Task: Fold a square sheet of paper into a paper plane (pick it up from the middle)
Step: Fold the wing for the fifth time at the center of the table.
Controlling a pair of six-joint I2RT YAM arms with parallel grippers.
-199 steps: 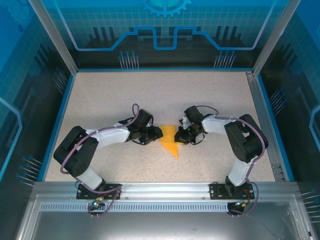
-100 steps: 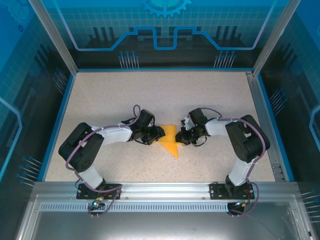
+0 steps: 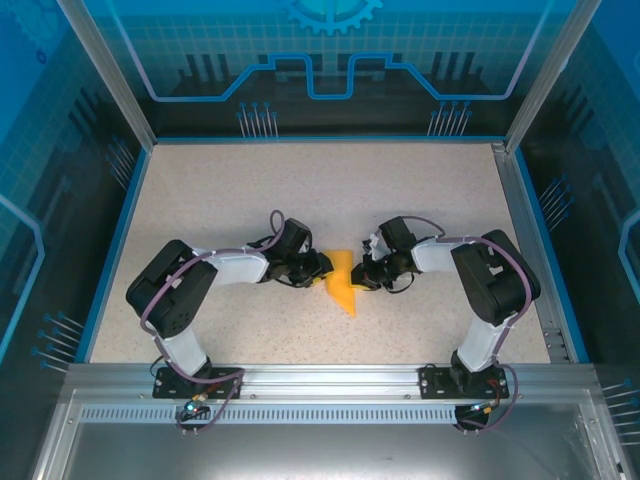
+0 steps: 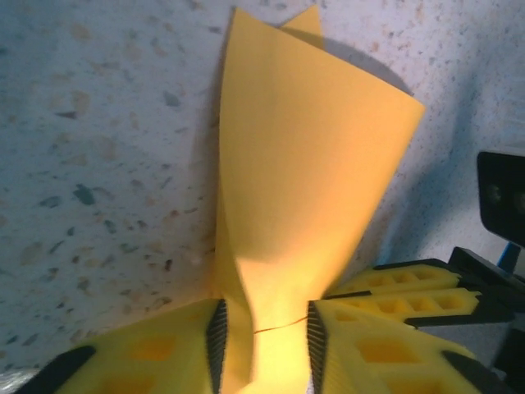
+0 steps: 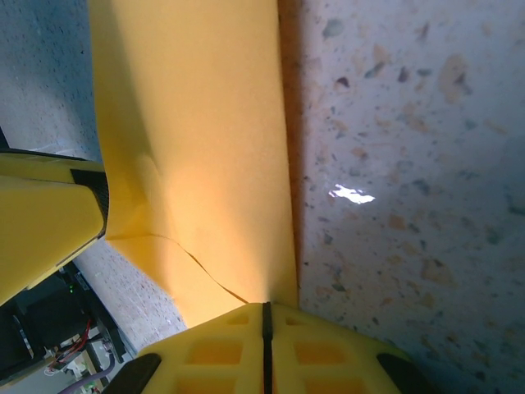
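Currently, left gripper [image 4: 262, 341]: jaws still partly open, closing around a raised fold of the square sheet of paper [image 4: 312, 164], which is between the pads but not yet pinched.
Right gripper [image 5: 264, 316]: jaws fully together, clamped on the sheet's opposite edge.
Paper place: mid-table, between both grippers, partly bulging up off the table [image 3: 330, 190].
Progress: judged early-to-middle; sheet creased into a smaller pointed shape, no narrow dart yet, several folds left.
Edges: one point of the sheet aims at the near edge.
Room: grippers just beside each other, tight; open tabletop all around, walls well apart.
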